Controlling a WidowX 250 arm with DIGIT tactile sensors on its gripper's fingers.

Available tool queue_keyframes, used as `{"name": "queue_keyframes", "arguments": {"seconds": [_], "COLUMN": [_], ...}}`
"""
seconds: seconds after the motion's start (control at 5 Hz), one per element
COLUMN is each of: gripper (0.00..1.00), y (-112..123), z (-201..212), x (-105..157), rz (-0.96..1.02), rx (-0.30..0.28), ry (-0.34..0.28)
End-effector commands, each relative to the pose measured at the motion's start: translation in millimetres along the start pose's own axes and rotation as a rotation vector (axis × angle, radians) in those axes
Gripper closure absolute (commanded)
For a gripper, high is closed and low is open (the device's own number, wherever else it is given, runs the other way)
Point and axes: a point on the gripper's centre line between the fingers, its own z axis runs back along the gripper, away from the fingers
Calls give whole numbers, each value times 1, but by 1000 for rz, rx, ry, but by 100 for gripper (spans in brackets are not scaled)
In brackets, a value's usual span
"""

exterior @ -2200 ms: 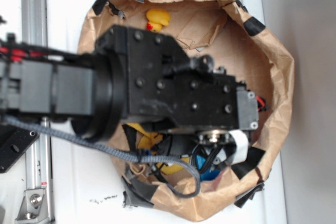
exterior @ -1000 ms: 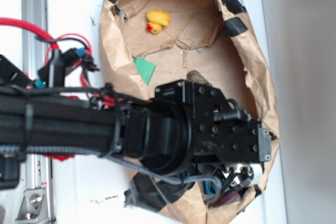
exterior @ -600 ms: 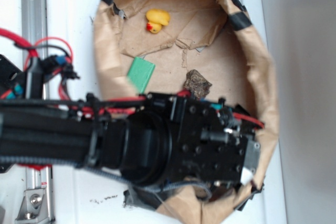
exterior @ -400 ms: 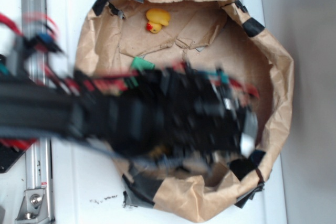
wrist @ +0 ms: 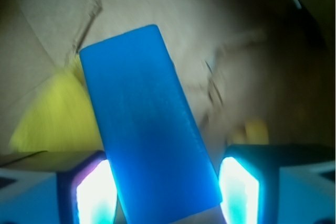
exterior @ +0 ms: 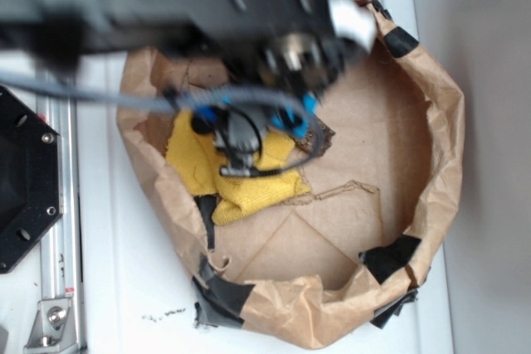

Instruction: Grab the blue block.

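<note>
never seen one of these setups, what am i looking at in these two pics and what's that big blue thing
It is a small robot arm working over a shallow brown paper bowl edged with black tape, standing on a white table. One picture looks down from above: the dark blurred mass at the top is the arm, and its end effector hangs over a yellow cloth lying in the bowl. The other picture comes from a camera on the arm's wrist, looking past the end effector's two fingers. The big blue thing is the blue block, a flat rectangular piece standing between those fingers, apparently held. It looks large only because the camera is close.
</note>
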Motion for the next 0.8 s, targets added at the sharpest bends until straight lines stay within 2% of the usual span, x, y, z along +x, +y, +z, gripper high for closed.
{"name": "queue_keyframes", "arguments": {"seconds": [0.0,0.2,0.4,0.6], "gripper": [100,100,100,100], "y": [-41,-54,-57,-56], "z": [93,88,72,58], "x": [-11,-1,8,12], "rz": [28,-6,-23,-16], "rx": [-87,-47,-39,11], "ry": [-166,-167,-169,-155]}}
